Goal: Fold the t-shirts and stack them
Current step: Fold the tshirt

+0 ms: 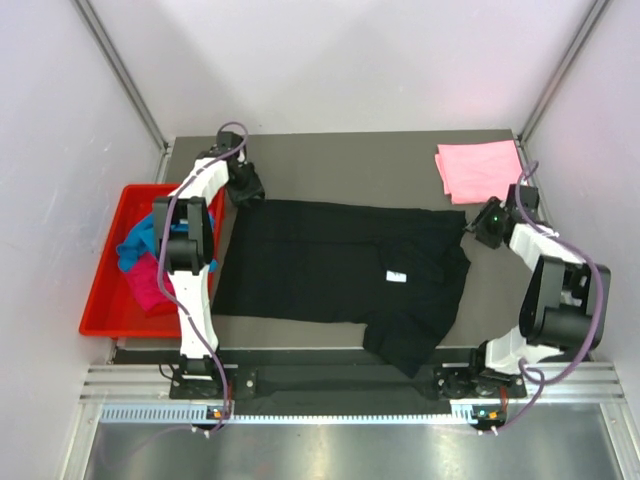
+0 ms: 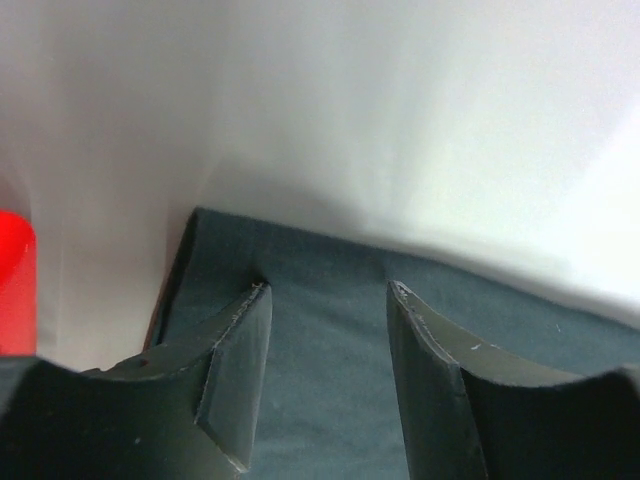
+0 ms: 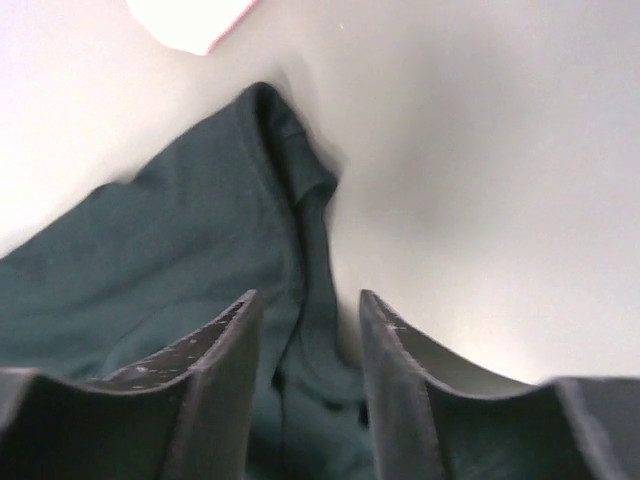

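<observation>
Across the table's centre lies the black t-shirt, soft matte knit, white neck label showing. At its 10 o'clock corner the left gripper hovers with jaws part-open and nothing between them. At 3 o'clock the right gripper stands part-open astride a rumpled hem, not pinching it. A shallow close could catch one layer only and drag the fold askew. The pink t-shirt sits folded at 1 o'clock. The turquoise t-shirt and magenta t-shirt are heaped in the red tray at 9 o'clock.

A red tray is sitting beside the grey table's left edge, white walls enclosing both.
</observation>
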Available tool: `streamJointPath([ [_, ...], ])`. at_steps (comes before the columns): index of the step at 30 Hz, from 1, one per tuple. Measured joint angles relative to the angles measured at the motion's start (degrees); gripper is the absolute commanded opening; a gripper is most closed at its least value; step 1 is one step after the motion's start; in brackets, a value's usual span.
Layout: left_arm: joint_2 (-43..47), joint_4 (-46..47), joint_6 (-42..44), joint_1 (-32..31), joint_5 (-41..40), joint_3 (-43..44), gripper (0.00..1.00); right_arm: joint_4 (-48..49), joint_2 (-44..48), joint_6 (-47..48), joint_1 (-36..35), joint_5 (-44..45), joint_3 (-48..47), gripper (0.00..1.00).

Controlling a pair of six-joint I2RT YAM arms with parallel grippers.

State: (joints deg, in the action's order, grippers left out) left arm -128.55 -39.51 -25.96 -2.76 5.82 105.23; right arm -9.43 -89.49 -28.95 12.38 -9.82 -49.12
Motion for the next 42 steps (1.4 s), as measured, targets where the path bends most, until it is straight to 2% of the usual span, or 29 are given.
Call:
streamJointPath([
  [4,4.28,-0.61,0.76,-1.18,1.53,-1.25,0.56,-6.86,6.54,1.51,-0.68,1.29,-1.68,0.45],
  [7,12.33,1.25,0.66,-5.4,4.63,-6.25,0.53,-10.6,12.07,2.36,-1.73,-0.07,-1.25,0.45],
  [11,22.64,9.33,-2.32,-17.18,12.15,-15.56,0.52,-13.88,15.87,2.54,-6.08,-2.03,1.36,0.45],
  [14,25.0,15.85,-6.05,-26.08,16.44,-21.44,0.52,-15.23,16.37,2.03,-9.25,-3.19,4.7,0.45],
  [18,23.91,22.77,-11.8,-32.26,20.06,-27.56,0.53,-16.76,16.39,0.94,-10.05,-3.45,9.22,0.45],
  [28,17.38,35.28,-18.18,-37.92,20.28,-31.91,0.54,-15.34,18.21,-0.07,-11.52,-3.54,14.53,0.42],
  [42,11.76,38.93,-19.12,-41.31,18.73,-32.33,0.53,-12.41,19.21,-0.2,-11.52,-3.61,15.45,0.35],
])
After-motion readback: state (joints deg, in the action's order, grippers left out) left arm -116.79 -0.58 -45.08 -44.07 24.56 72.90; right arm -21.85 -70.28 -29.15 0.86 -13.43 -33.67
